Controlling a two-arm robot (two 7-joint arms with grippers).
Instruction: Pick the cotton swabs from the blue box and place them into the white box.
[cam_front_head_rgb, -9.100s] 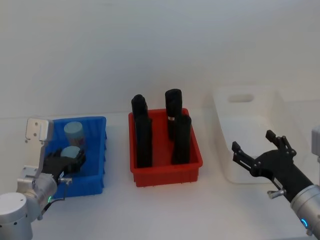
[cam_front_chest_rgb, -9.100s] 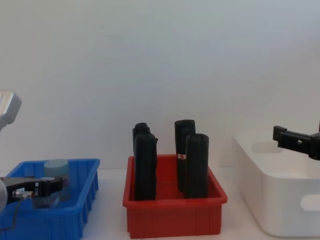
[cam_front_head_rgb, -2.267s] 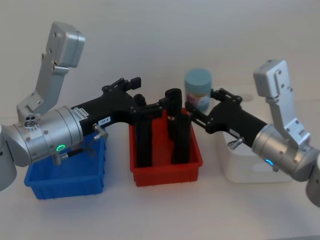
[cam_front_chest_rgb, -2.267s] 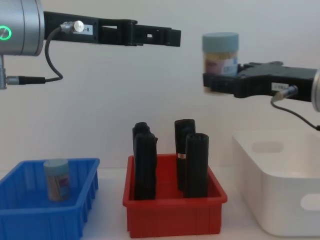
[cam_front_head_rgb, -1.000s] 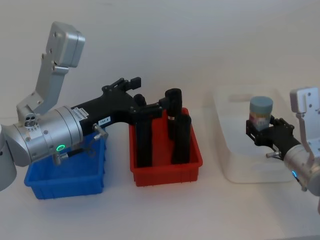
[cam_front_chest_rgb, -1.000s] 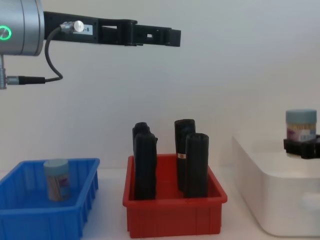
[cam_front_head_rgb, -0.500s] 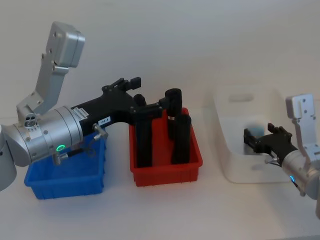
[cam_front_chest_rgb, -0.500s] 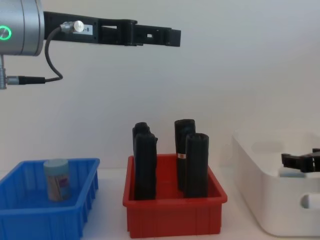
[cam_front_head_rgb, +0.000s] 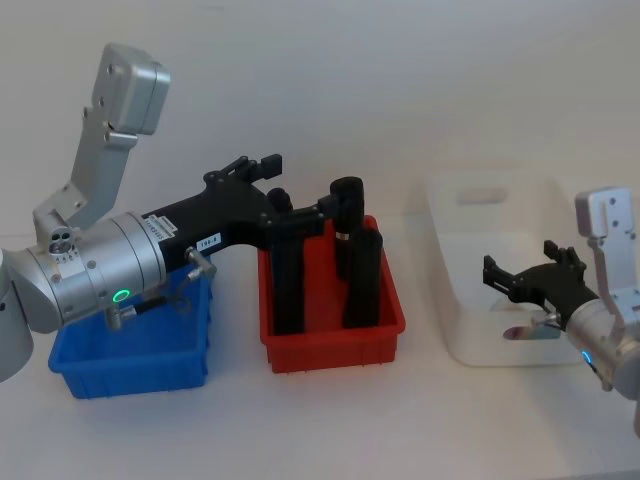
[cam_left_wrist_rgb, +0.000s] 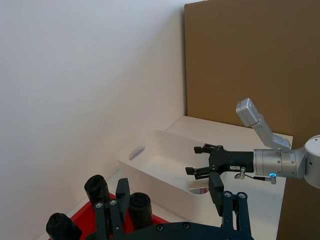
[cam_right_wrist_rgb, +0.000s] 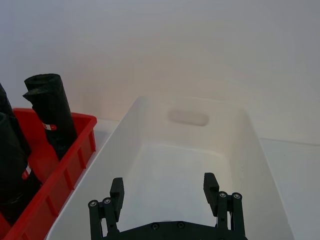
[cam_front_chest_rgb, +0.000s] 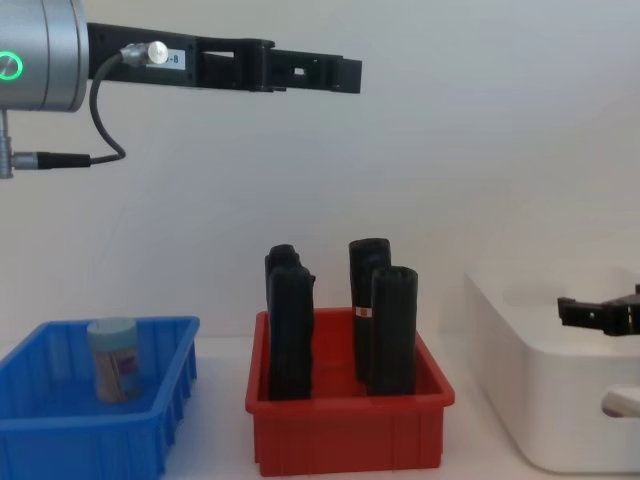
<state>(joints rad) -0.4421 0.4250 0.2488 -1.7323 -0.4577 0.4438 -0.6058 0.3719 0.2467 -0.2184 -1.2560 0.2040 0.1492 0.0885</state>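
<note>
About halfway there, I'd say

Far left, one jar of cotton swabs (cam_front_chest_rgb: 113, 358) stands upright in the blue box (cam_front_chest_rgb: 90, 440), not picked yet. That's the part left to do. The left gripper (cam_front_chest_rgb: 335, 74) hangs high over the red bin (cam_front_head_rgb: 330, 345) of black rolls (cam_front_head_rgb: 357, 280), fingers apart, holding nothing. Over on the right, the right gripper (cam_front_head_rgb: 520, 272) hovers over the white box (cam_front_head_rgb: 470, 345), fingers spread and empty. What looks like the other jar (cam_left_wrist_rgb: 200, 189) lies on the floor of that box, so that one's done.

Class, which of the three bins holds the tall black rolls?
The red bin, in the middle between the blue box and the white box.
</note>
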